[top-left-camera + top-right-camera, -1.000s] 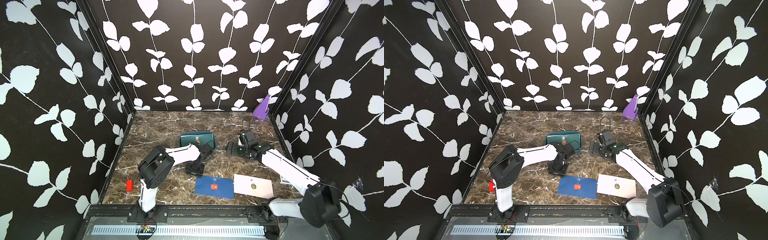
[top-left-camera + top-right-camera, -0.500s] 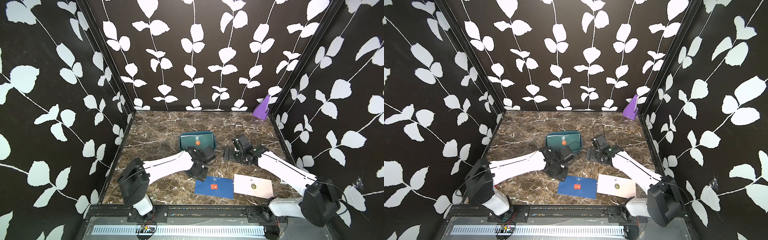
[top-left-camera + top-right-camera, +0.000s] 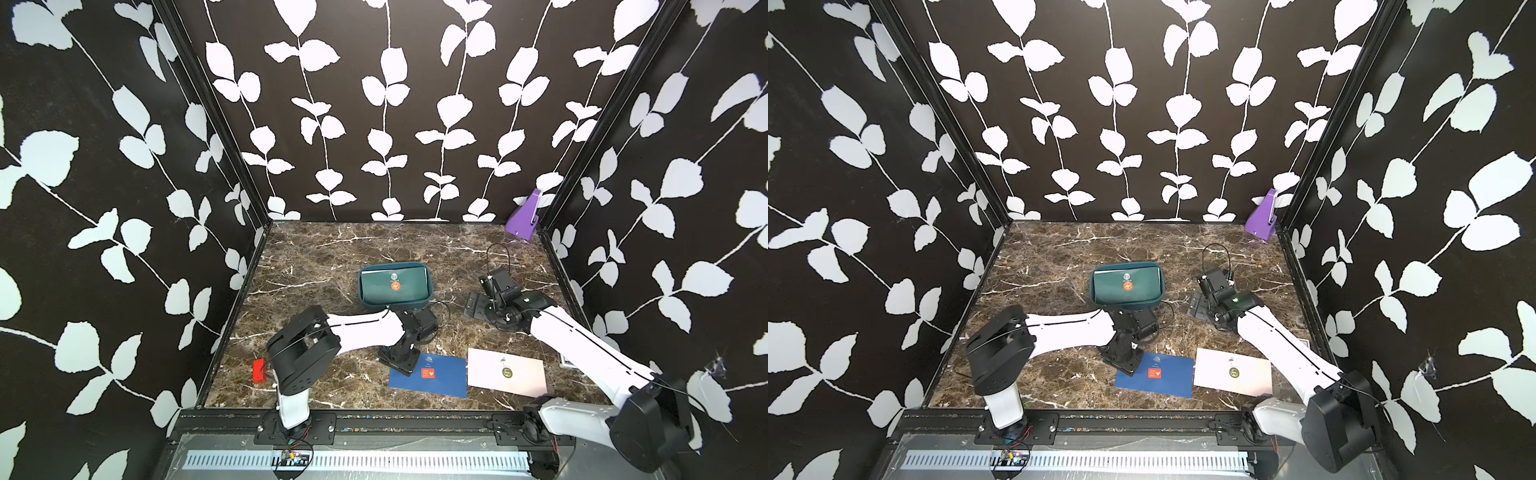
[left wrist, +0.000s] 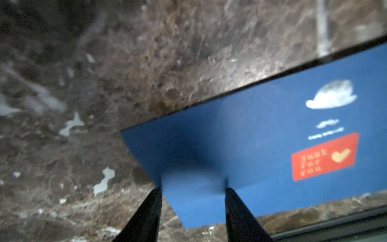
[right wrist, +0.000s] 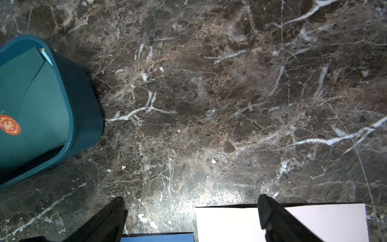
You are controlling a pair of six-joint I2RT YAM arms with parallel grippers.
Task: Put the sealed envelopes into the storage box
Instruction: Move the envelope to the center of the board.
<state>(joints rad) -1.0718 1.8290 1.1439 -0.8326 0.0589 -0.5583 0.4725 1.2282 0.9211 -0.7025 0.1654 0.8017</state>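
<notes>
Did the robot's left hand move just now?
Yes. In a top view the left hand has moved away from the storage box, toward the front, and now reaches the navy envelope's corner.

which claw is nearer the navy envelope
Left. The left claw is down at a corner of the navy envelope, that corner between its open jaws. The right claw hangs over the table beside the storage box, apart from that envelope.

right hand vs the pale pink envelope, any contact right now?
Apart. In both top views the right hand sits farther back, with a strip of bare marble tabletop showing between it and the pale pink envelope.
</notes>
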